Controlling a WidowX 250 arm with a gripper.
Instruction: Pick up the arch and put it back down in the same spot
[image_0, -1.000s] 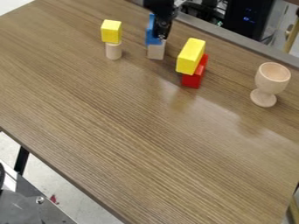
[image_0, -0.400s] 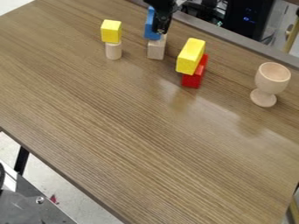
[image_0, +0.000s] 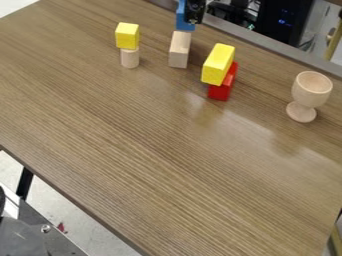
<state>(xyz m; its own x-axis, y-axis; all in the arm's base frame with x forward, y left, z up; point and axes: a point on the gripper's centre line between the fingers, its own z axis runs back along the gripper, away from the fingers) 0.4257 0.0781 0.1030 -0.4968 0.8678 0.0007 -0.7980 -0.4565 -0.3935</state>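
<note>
The black gripper (image_0: 194, 12) hangs at the top edge of the view, shut on the blue arch (image_0: 184, 21). The arch is held upright on the gripper's left side, and part of it is hidden behind the gripper. Its lower end appears just above and behind the far end of a pale wooden block (image_0: 179, 51), which lies on the table (image_0: 160, 145). The arch's curved cut-out cannot be made out.
To the left, a yellow cube (image_0: 127, 35) rests on a pale cylinder (image_0: 129, 58). Right of the wooden block, a yellow block (image_0: 218, 64) sits on a red piece (image_0: 224, 88). A wooden goblet (image_0: 310, 91) stands farther right, near the table's back edge.
The blue arch has come up off the wooden block together with the gripper, shifting slightly right and towards the top edge. More of the wooden block's top is exposed.
</note>
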